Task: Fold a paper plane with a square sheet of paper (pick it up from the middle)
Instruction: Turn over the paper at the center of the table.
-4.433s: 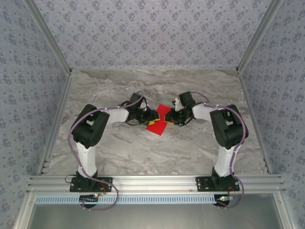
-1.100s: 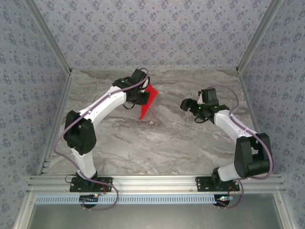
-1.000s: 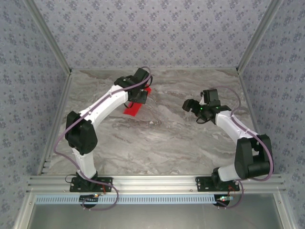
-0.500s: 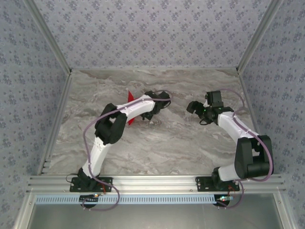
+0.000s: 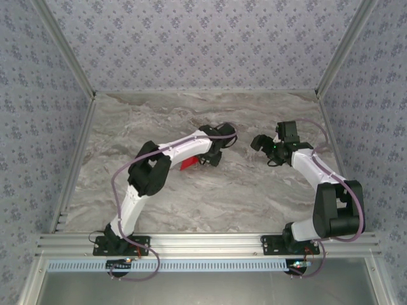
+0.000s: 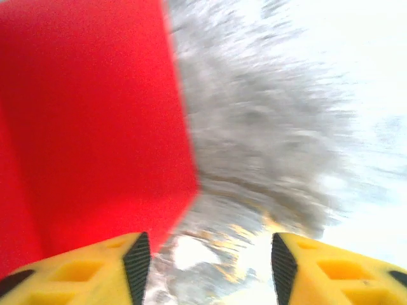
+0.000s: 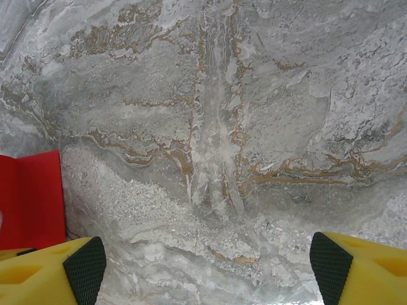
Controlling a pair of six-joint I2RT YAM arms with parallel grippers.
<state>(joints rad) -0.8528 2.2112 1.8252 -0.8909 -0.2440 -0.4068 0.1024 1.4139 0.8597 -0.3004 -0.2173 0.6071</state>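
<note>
Paper [image 5: 188, 164] is lying on the counter [image 5: 241, 197] partly under the left arm, left gripper [image 6: 210, 264] is hovering just beside it, jaws parted and empty, right gripper [image 7: 206, 267] is hanging wide open, empty.

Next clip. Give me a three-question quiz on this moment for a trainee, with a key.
1. True or false: the right gripper has its jaws open over the bare marble table.
2. In the top view, where is the red paper? A) beside the left arm, near mid-table; B) at the right arm's base; C) against the back wall.
3. In the left wrist view, what shows between the jaws of the left gripper?
Key: 1 true; 2 A; 3 only table surface, nothing held, with the paper off to one side.
</note>
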